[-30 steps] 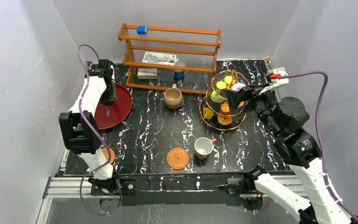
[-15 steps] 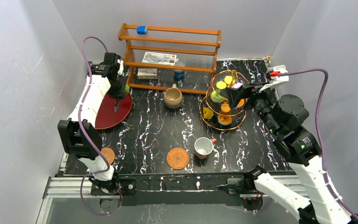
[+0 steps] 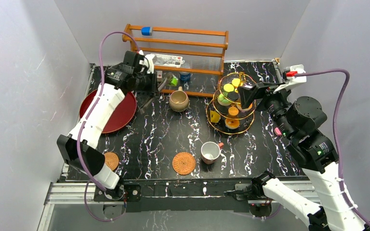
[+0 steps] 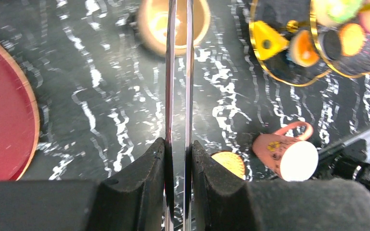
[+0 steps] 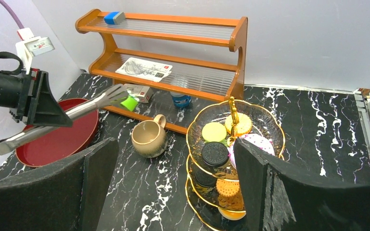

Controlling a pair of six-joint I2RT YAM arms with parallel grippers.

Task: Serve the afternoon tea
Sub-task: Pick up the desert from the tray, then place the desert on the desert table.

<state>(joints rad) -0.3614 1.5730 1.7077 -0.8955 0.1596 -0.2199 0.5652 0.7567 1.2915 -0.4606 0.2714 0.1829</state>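
Near rack (image 5: 238,48), left jaws clamp tongs (image 5: 79,110), right jaws wide; left-wrist view misses green toy (image 5: 130,103) at tips.

Free table (image 3: 164,134) strip between tan mug (image 3: 178,101) and tiered stand (image 3: 243,127).

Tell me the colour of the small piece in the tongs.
The piece is bright green; right wrist view shows it best.

— What colour is the flat stone-look table top (image 3: 164,132)?
— Black, veined with white. The round plastic tray (image 3: 127,109) at far left is deep red.
— And the cups?
— The glazed ceramic mug (image 3: 178,100) is tan; the small cup (image 3: 210,152) is pink with a pink handle. The round woven coasters (image 3: 184,163) are orange-brown, the tiered glass stand (image 5: 263,121) gold-rimmed, the long metal tongs (image 5: 77,111) silver, the small block (image 5: 129,103) at their tips lime green
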